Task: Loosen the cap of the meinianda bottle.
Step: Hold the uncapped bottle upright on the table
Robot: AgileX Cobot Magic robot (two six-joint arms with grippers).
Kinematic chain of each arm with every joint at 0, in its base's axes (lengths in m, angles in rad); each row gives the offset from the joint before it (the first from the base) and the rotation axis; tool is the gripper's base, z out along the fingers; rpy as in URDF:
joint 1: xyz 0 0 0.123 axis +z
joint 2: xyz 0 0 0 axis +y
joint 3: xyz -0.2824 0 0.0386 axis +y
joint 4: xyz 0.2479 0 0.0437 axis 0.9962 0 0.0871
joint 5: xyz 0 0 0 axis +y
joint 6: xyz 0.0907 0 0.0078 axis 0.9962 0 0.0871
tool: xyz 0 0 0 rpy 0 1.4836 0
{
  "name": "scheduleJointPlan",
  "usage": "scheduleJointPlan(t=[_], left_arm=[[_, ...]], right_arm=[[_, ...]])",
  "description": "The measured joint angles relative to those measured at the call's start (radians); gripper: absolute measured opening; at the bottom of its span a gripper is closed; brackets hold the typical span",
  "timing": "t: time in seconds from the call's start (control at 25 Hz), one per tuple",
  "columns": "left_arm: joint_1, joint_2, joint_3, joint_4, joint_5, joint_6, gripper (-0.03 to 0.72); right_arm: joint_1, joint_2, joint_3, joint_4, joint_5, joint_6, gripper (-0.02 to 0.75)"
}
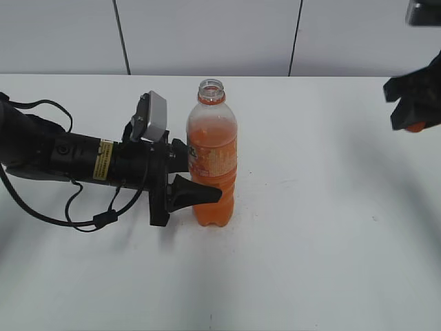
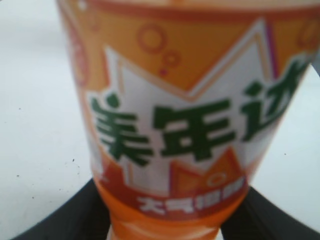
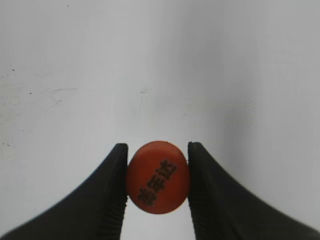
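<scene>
The meinianda bottle (image 1: 212, 158) stands upright at the table's middle, with an open mouth and no cap on it. My left gripper (image 1: 200, 176) is shut on its labelled body from the left; in the left wrist view the label (image 2: 185, 115) fills the frame between the black fingers. My right gripper (image 1: 412, 114) is at the far right edge, raised, shut on the orange cap (image 1: 415, 127). In the right wrist view the cap (image 3: 158, 177) sits between the two fingers, its top with dark print facing the camera, above the table.
The white table (image 1: 324, 241) spreads around the bottle. The left arm and its cables (image 1: 62, 162) lie low across the table's left part. A white wall (image 1: 207, 34) runs behind the far edge.
</scene>
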State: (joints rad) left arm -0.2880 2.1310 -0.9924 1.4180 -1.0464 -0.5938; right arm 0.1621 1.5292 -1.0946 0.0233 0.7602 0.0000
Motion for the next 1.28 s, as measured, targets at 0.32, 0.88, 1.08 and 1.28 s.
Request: scheduleJointPlan(t=[0.32, 0.88, 1.08, 1.28], left_arm=[[0.0, 0.0, 0.0, -0.013, 0.0, -0.001, 0.382], [-0.001, 0.0, 0.0, -0.023, 0.003, -0.001, 0.382], [-0.001, 0.0, 0.0, -0.025, 0.004, -0.001, 0.382], [0.0, 0.0, 0.0, -0.024, 0.004, -0.001, 0.441]], right_arm=[[0.0, 0.217, 0.175, 0.119, -0.335, -0.02, 0.27], [0.0, 0.397, 0.179, 0.118, -0.546, -0.036, 0.272], [0.0, 0.397, 0.179, 0.108, -0.551, -0.059, 0.424], [0.001, 0.399, 0.179, 0.108, -0.545, -0.06, 0.601]])
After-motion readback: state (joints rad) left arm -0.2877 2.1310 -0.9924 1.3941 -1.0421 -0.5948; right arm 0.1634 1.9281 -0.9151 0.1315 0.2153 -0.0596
